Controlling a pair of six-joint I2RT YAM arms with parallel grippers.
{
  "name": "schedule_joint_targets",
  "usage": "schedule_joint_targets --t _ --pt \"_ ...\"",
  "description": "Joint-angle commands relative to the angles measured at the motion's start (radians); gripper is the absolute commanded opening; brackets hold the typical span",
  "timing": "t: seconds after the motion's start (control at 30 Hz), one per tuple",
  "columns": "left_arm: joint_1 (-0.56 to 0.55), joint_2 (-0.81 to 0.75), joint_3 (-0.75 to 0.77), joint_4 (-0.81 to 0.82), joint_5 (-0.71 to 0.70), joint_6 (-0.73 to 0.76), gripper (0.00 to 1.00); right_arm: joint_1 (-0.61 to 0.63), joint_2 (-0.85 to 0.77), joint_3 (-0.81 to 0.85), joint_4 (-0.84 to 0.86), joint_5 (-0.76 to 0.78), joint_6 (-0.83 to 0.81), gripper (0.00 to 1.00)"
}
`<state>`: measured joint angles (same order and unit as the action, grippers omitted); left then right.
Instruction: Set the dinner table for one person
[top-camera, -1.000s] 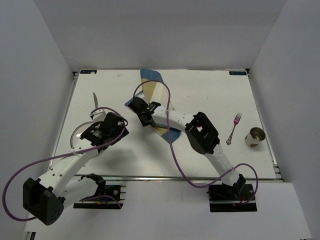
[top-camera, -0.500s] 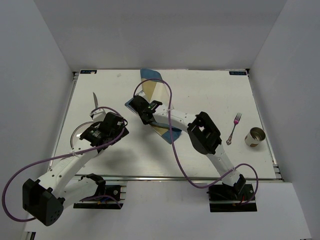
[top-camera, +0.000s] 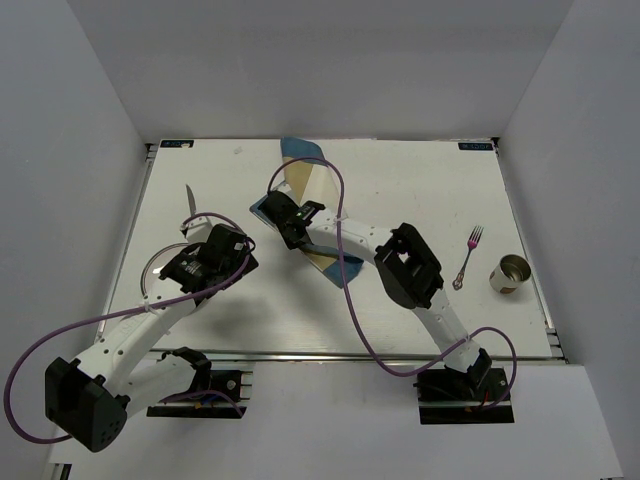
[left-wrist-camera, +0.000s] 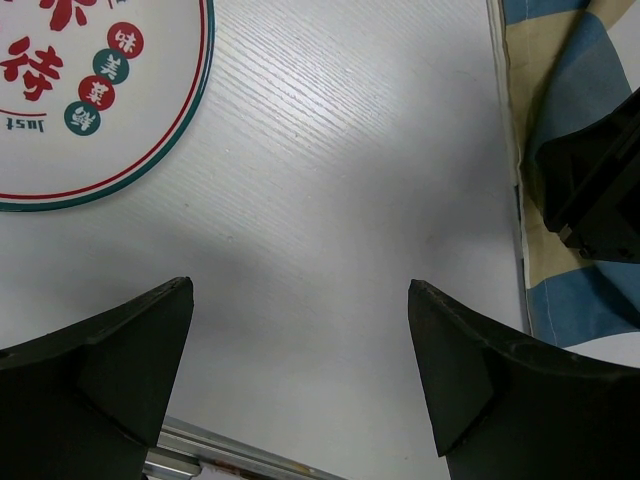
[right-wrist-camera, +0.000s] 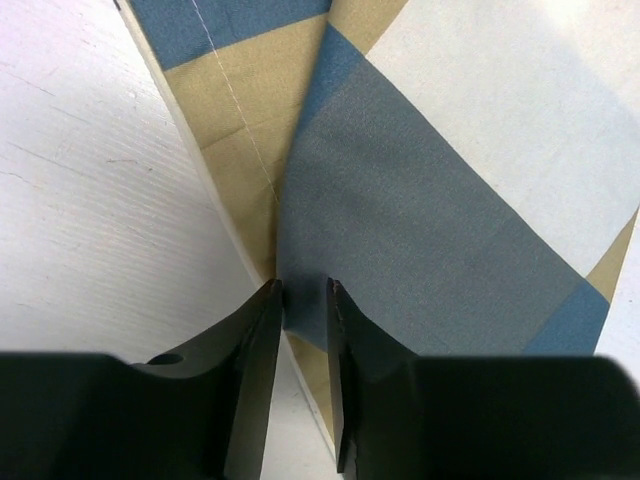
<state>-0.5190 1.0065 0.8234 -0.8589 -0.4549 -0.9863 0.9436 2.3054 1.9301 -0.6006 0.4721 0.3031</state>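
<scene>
**Right wrist close-up: placemat (right-wrist-camera: 430, 190) about to be pinched at a fold, not yet lying flat**

Nearest me, the silver rail (top-camera: 380, 353) runs along the front of the dinner table (top-camera: 420, 190), the big white top that carries everything.

Just past the rail, left side: left gripper (left-wrist-camera: 300, 320) hovers low over bare tabletop, jaws wide apart, nothing between them. A printed plate (left-wrist-camera: 60, 90) sits just beside it on the outer side, mostly hidden under the arm from above.

Middle: right gripper (right-wrist-camera: 300, 290) reaches across toward the left, jaws slightly apart, closing on a raised crease of the blue-and-tan cloth. The placemat is rumpled, with one part standing up toward the back and another part tucked under the right forearm.

My read: the step in hand is spreading the cloth. To do it well:
- make the pinch firm and draw low along the tabletop, so the cloth drags out rather than balloons
- pull away from the standing flap, not into it
- let go only once the corners lie down

In the way: the right arm's own forearm rests over part of the cloth and could pin it. The left gripper and plate are close by on the left, so a pull that way risks a bump.

Farther back on the left lies a knife (top-camera: 190, 200). Well apart on the right are a fork (top-camera: 467, 255) and a metal cup (top-camera: 510, 273). None of these is set in place yet.
</scene>
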Motion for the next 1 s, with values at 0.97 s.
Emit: schedule_joint_targets --t 0.97 --pt "0.001 0.009 -0.010 0.115 0.038 0.037 0.98 -0.043 -0.239 -0.202 0.188 -0.120 0.089 0.00"
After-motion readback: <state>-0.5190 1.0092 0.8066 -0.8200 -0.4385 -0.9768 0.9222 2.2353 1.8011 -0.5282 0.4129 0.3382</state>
